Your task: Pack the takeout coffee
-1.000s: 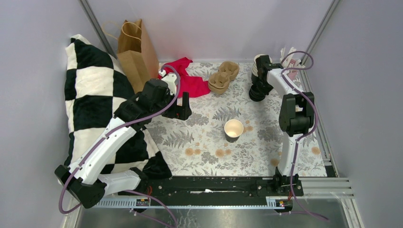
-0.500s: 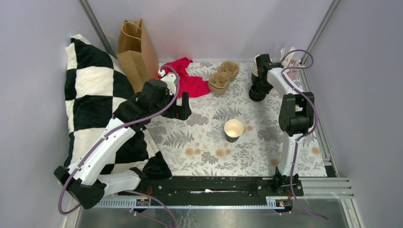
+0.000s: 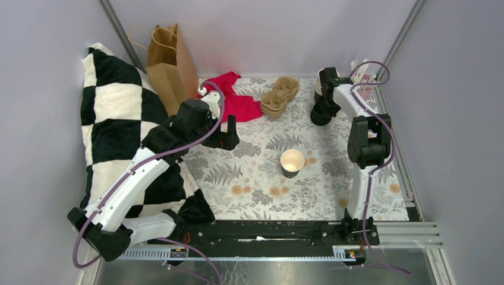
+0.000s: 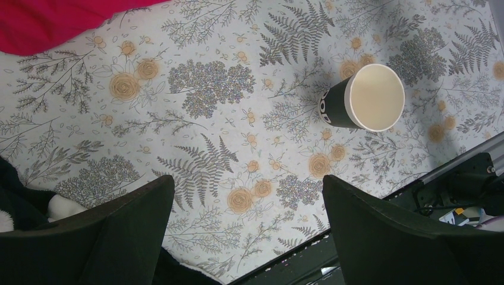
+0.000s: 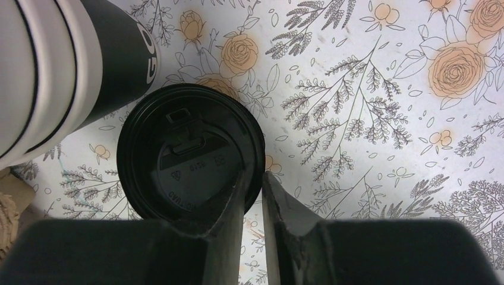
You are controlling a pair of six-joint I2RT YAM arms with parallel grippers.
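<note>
The right pincer (image 5: 252, 202) straddles the rim of the black lid (image 5: 190, 154), one finger inside and one outside, nearly together, likely to lift it off the stack of lids. Whether it grips yet I cannot tell. The left pincer (image 4: 246, 225) hangs wide apart, with the paper cup (image 4: 368, 98) ahead to its right, open for capping. Since earlier, only the right arm has shifted slightly.

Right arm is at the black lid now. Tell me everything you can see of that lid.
The black lid is a round, glossy plastic disc: a raised outer ring around a sunken centre with embossed lettering and a small sip tab. It lies flat on top of a stack of lids on the floral tablecloth, right beside the base of the stack of paper cups; whether they touch is unclear. The right gripper appears closed on its near rim, one of the fingers inside the ring, the other outside.
</note>
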